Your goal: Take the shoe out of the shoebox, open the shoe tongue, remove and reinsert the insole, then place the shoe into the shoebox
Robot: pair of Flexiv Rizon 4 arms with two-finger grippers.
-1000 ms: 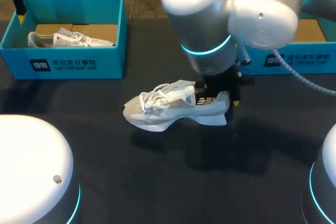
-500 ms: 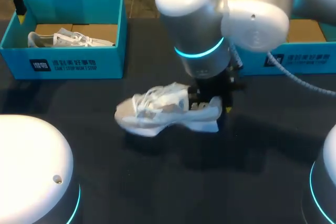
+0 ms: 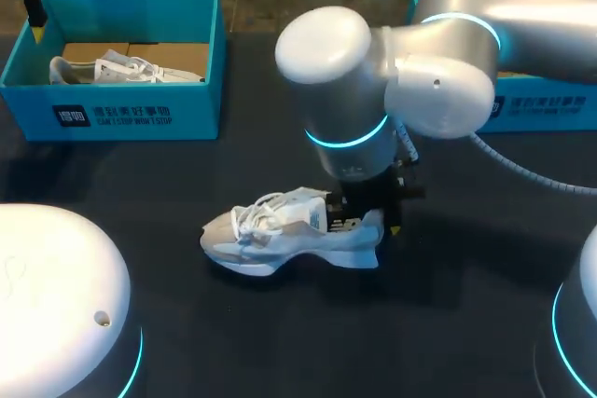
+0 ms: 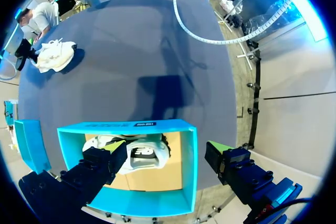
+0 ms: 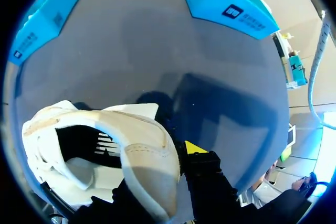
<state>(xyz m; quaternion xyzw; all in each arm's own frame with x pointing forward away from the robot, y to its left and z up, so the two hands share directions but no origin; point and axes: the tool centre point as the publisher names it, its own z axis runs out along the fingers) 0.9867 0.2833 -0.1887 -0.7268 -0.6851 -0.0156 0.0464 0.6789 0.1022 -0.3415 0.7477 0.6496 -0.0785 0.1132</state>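
The right gripper (image 5: 157,153) is closed on the heel of the shoe (image 3: 280,235). One yellow-tipped finger (image 5: 195,148) presses the outside of the heel collar and the other reaches down inside the opening, so the collar is pinched between them. The shoe is a pale cream-white sneaker with white laces, a thick white sole and a small dark mark on its side. Its opening gapes and looks dark within. It sits sole-down beneath the gripper, low over the dark bench (image 3: 448,323); whether the sole touches it cannot be told. Its long axis runs sideways from the gripper, with the heel at the fingers and the toe pointing away, towards the left arm's side. Ahead of this gripper and well apart from it stand two teal boxes, the left shoebox (image 3: 140,114) and the right shoebox (image 3: 550,100).

The left gripper (image 4: 165,148) hangs wide open with nothing in it, over the left shoebox. Inside that box a second white shoe (image 4: 142,153) lies on brown cardboard.
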